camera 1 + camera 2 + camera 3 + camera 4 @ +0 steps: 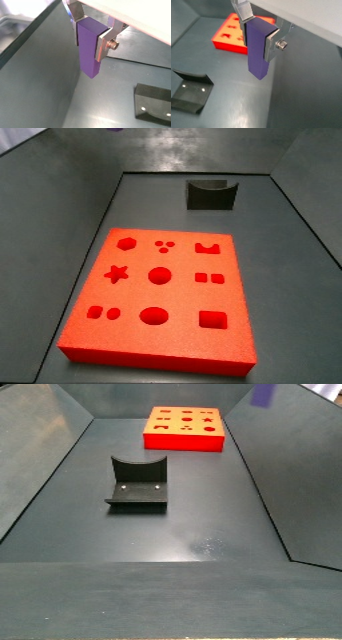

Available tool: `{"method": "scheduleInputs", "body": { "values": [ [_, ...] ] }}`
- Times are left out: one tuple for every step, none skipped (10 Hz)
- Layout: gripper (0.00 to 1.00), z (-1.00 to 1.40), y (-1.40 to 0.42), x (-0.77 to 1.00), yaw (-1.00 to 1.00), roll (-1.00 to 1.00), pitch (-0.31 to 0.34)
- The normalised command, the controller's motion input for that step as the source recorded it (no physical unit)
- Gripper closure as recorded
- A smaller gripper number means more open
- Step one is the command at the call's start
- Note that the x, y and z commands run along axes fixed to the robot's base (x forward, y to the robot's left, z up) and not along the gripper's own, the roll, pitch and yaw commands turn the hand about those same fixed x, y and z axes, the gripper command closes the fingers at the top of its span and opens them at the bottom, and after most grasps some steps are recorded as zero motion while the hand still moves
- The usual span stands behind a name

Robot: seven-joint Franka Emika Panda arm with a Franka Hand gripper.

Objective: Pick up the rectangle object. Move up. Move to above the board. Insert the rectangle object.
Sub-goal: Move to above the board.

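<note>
High above the grey floor, the tool pinches the rectangle object, which hangs upright. Beyond it lies the board, its cut-outs unfilled; the fixture stands well apart.

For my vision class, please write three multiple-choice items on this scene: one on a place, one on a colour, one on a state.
1. Where is the bar?
A. between the claw's fingers, off the floor
B. lying on the board
C. inside the fixture

2. What colour is the board?
A. blue
B. red-orange
C. green

3. How is the claw?
A. open, holding nothing
B. shut on the bar
C. shut on the fixture

Key: 1 A, both wrist views show the bar hanging between the silver fingers. 2 B, both side views show it. 3 B, the pads press the bar's sides; the fixture stands apart.
</note>
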Motion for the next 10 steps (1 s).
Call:
{"method": "scheduleInputs", "body": {
  "values": [
    [1.0,0.24,-1.0,0.51,1.0,0.02,0.182],
    [1.0,0.24,-1.0,0.52,1.0,0.01,0.203],
    [1.0,0.25,-1.0,0.52,1.0,0.02,0.226],
    [1.0,0.24,-1.0,0.53,1.0,0.04,0.255],
    [1.0,0.25,-1.0,0.55,0.75,0.02,0.241],
    [1.0,0.25,-1.0,0.55,0.51,0.04,0.207],
    [1.0,0.25,-1.0,0.56,0.33,0.04,0.178],
    [1.0,0.25,-1.0,0.59,0.16,0.03,0.145],
    [1.0,0.25,-1.0,0.59,0.09,0.03,0.134],
    [1.0,0.21,-0.81,0.51,0.05,0.04,0.136]
  ]
}}
